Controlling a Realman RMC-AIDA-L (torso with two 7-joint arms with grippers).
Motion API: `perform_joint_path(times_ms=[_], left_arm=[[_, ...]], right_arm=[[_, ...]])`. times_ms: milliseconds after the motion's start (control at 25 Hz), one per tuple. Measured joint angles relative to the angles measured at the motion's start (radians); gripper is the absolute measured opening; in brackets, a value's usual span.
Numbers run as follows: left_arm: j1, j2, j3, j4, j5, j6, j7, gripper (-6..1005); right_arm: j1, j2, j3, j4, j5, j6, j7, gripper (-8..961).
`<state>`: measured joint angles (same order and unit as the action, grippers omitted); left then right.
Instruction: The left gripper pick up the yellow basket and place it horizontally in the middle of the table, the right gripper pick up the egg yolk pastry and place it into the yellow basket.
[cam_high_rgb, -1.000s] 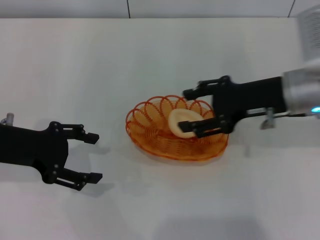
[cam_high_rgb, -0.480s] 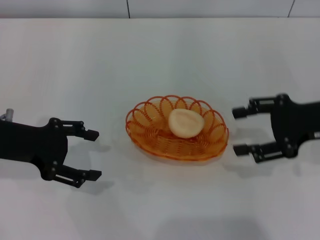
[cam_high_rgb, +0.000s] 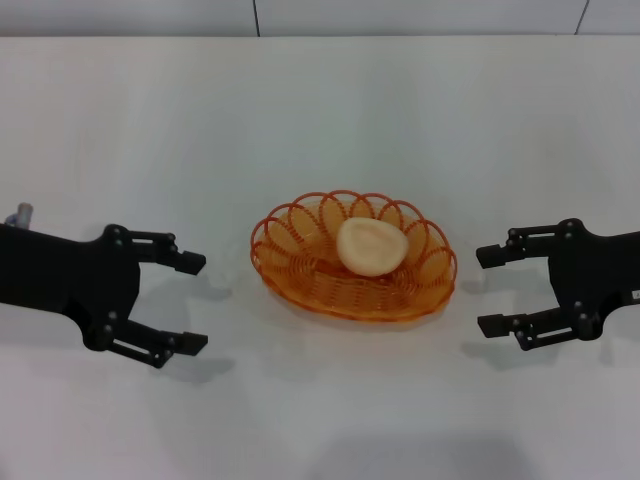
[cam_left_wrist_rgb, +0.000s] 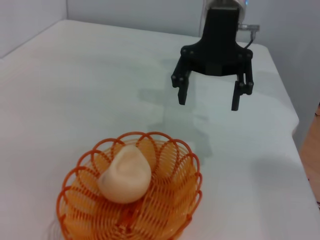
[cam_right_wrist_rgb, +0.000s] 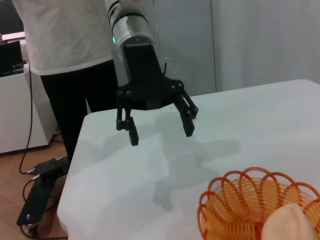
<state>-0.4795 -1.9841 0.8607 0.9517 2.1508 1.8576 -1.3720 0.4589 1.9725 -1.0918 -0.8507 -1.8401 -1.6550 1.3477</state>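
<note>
The yellow basket (cam_high_rgb: 352, 287), an orange-amber oval wire basket, lies lengthwise in the middle of the white table (cam_high_rgb: 320, 110). The pale egg yolk pastry (cam_high_rgb: 371, 246) rests inside it. My left gripper (cam_high_rgb: 192, 303) is open and empty, left of the basket and apart from it. My right gripper (cam_high_rgb: 490, 290) is open and empty, right of the basket and apart from it. The left wrist view shows the basket (cam_left_wrist_rgb: 165, 205), the pastry (cam_left_wrist_rgb: 125, 175) and the right gripper (cam_left_wrist_rgb: 209, 99). The right wrist view shows the basket (cam_right_wrist_rgb: 225, 205), the pastry's edge (cam_right_wrist_rgb: 286, 224) and the left gripper (cam_right_wrist_rgb: 161, 130).
In the right wrist view a person in a white shirt (cam_right_wrist_rgb: 65, 35) stands beyond the table's far end, with a black stand base (cam_right_wrist_rgb: 37, 192) on the floor. The table edge (cam_right_wrist_rgb: 75, 165) drops off there.
My right gripper let go of the pastry in the basket and drew back to the right. My left gripper shifted slightly right.
</note>
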Motion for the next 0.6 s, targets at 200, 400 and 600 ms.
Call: perform_joint_path(times_ms=[200,400,600], left_arm=[[-0.003,0.003,-0.008,-0.001,0.001,0.001,-0.002,890],[-0.006,0.002,-0.004,-0.001,0.004,0.002,-0.002,890],[-0.010,0.002,-0.001,-0.001,0.007,0.001,-0.002,890]], right_arm=[[0.004,-0.007,0.001,0.009,-0.001,-0.007,0.002,769],[0.005,-0.007,0.001,0.010,-0.002,-0.003,0.003,769],[0.006,-0.007,0.001,0.010,-0.002,-0.003,0.003,769]])
